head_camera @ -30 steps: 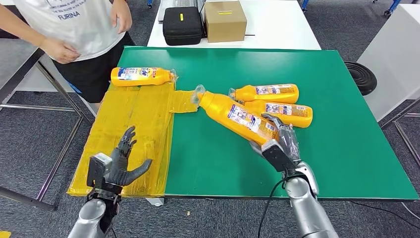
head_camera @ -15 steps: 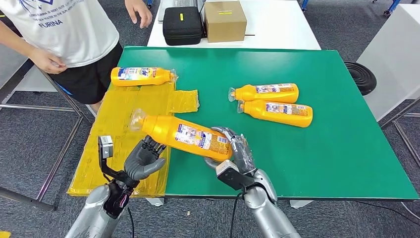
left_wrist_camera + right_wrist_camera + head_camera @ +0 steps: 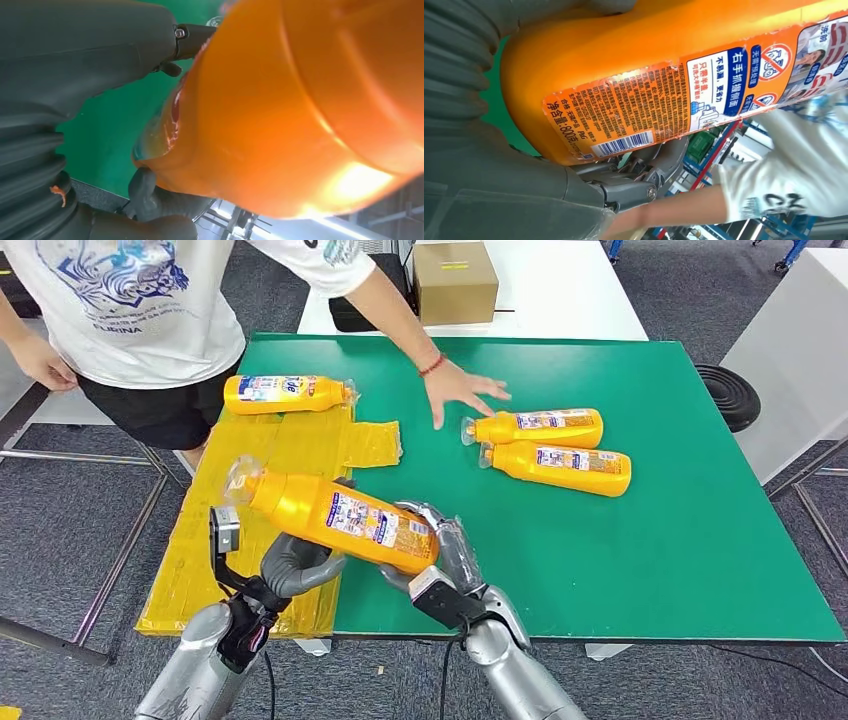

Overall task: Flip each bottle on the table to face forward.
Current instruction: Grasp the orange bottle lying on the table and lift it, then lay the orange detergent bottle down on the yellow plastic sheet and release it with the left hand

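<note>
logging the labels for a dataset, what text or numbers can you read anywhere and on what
"净含量:800克" on the back label of the held orange bottle, right wrist view.
"右手抓握侧面" in the blue panel of the same label.
A barcode sits under the fine print; its digits and the fine print are too small to read.
"FURINA" on the person's white T-shirt, head view.
Labels on the two bottles on the green table and the one on the yellow sheet are too blurred.

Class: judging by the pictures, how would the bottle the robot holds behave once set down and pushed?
The held bottle looks rigid: no denting under either hand. Its rounded body may roll if nudged sideways. The glossy plastic probably slips easily; the right hand supports its base.
</note>
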`<act>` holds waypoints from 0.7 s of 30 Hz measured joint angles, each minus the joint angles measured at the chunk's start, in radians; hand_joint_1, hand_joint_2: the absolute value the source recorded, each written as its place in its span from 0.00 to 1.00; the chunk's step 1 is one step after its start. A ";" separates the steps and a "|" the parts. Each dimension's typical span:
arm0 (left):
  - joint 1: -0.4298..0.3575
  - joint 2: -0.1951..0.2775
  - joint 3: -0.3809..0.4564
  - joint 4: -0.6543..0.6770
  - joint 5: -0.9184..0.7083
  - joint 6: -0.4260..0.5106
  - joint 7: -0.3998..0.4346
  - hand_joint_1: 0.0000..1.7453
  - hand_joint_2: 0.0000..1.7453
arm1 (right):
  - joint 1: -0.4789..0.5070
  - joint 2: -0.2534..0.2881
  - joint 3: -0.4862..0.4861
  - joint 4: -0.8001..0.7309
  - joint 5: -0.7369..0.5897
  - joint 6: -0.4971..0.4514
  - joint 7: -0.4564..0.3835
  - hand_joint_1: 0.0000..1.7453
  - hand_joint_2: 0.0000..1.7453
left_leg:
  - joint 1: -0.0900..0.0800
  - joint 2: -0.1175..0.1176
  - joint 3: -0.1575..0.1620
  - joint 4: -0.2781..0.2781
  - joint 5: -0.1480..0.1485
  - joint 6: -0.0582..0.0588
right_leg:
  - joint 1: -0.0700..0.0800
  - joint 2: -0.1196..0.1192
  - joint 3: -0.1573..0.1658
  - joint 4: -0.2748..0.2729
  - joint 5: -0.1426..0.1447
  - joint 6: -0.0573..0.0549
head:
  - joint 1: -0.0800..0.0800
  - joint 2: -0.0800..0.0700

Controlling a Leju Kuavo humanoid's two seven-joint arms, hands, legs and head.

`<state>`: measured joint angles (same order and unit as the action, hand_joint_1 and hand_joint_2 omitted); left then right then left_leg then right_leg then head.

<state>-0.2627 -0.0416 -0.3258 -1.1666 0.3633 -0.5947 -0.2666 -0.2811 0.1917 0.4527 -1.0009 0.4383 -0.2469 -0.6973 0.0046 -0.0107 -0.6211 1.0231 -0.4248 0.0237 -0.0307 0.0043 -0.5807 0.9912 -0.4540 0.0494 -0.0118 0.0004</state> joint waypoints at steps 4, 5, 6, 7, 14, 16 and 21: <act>-0.001 0.000 -0.005 0.000 0.000 0.000 -0.002 0.00 1.00 | -0.005 0.002 0.008 0.008 -0.004 -0.001 -0.001 1.00 1.00 | 0.000 0.000 0.000 0.000 0.000 0.000 | 0.000 0.000 0.000 0.000 0.000 0.000 | 0.000 0.000; -0.002 0.000 -0.005 0.000 0.000 0.000 -0.003 0.00 1.00 | -0.005 0.002 0.009 0.009 -0.006 -0.001 -0.001 1.00 1.00 | 0.000 0.000 0.000 0.000 0.000 0.000 | 0.000 0.000 0.000 0.000 0.000 0.000 | 0.000 0.000; -0.002 0.000 -0.006 0.000 0.000 0.000 -0.006 0.00 1.00 | -0.006 0.002 0.011 0.011 -0.009 -0.001 -0.001 1.00 1.00 | 0.000 0.000 0.000 0.000 0.000 0.000 | 0.000 0.000 0.000 0.000 0.000 0.000 | 0.000 0.000; -0.003 0.000 -0.006 0.000 -0.003 0.001 -0.012 0.00 1.00 | -0.006 0.002 0.012 0.012 -0.014 -0.001 -0.001 1.00 1.00 | 0.000 0.000 0.000 0.000 0.000 0.000 | 0.000 0.000 0.000 0.000 0.000 0.000 | 0.000 0.000; -0.020 -0.001 -0.006 0.000 -0.012 0.030 -0.101 0.00 1.00 | -0.008 0.002 0.033 0.026 -0.088 0.036 -0.001 1.00 1.00 | 0.000 0.000 0.000 0.000 0.000 0.000 | 0.000 0.000 0.000 0.000 0.000 0.000 | 0.000 0.000; -0.026 -0.003 -0.005 0.000 -0.004 0.036 -0.119 0.00 1.00 | -0.008 0.003 0.041 0.029 -0.105 0.054 -0.001 1.00 1.00 | 0.000 0.000 0.000 0.000 0.000 0.000 | 0.000 0.000 0.000 0.000 0.000 0.000 | 0.000 0.000; -0.039 -0.013 0.012 -0.001 0.033 0.048 -0.151 0.00 1.00 | -0.009 0.016 0.060 0.046 -0.124 0.075 -0.001 1.00 1.00 | 0.000 0.000 0.000 0.000 0.000 0.000 | 0.000 0.000 0.000 0.000 0.000 0.000 | 0.000 0.000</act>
<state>-0.3013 -0.0549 -0.3139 -1.1671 0.3964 -0.5463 -0.4172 -0.2901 0.2079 0.5122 -0.9546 0.3144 -0.1719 -0.6985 0.0045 -0.0106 -0.6211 1.0232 -0.4248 0.0237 -0.0307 0.0044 -0.5808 0.9912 -0.4540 0.0494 -0.0119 0.0004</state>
